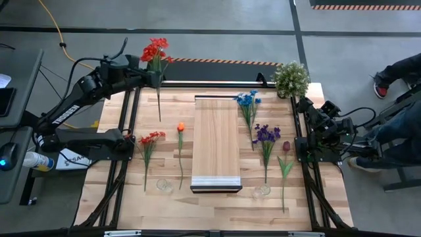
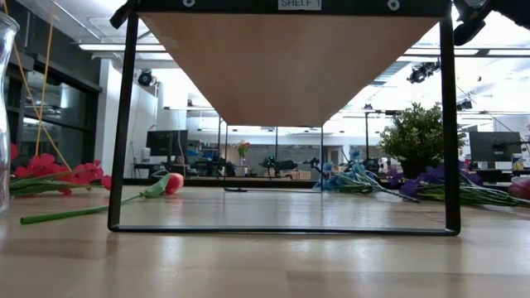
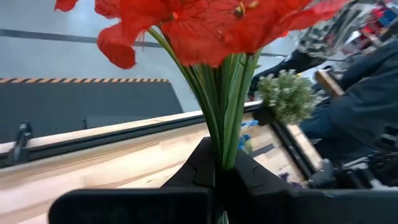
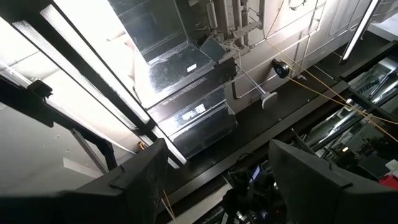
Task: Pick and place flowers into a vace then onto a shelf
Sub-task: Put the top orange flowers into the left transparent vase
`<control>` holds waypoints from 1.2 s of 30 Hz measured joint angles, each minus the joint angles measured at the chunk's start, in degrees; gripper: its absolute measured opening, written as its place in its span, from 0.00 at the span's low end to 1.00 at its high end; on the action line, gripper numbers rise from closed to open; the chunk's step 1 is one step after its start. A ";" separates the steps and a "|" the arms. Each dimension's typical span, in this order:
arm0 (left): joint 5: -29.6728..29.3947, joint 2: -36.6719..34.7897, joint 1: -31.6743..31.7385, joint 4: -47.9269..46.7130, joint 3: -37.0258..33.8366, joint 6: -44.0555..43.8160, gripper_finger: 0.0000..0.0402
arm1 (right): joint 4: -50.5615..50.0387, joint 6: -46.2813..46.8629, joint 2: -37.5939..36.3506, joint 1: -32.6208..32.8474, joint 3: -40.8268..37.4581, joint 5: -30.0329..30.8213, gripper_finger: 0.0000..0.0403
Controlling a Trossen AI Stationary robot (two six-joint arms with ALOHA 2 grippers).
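On slatted wooden tabletop (image 1: 112,197), raised shelf (image 1: 216,131) amid flowers (image 1: 265,138).

The one clearly readable text is "SHELF 1", printed in dark letters on a small white label (image 2: 299,4) fixed at the middle of the dark top bar of the shelf (image 2: 290,66), as the low view shows it. In the high view, white lettering runs along the upper link of the left arm (image 1: 66,113), and dark letters beginning "SA" show on a white box below that arm, beside the table, but neither marking can be read in full. No other text can be made out.
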 joint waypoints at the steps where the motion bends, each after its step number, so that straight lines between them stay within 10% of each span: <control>1: 0.16 -0.31 0.00 0.21 0.00 0.12 0.10 | 0.00 0.00 0.00 -0.01 0.00 0.00 0.66; 36: 23.83 -4.09 0.01 4.39 -0.02 8.48 0.10 | -0.22 -0.04 0.00 0.00 0.00 -0.02 0.66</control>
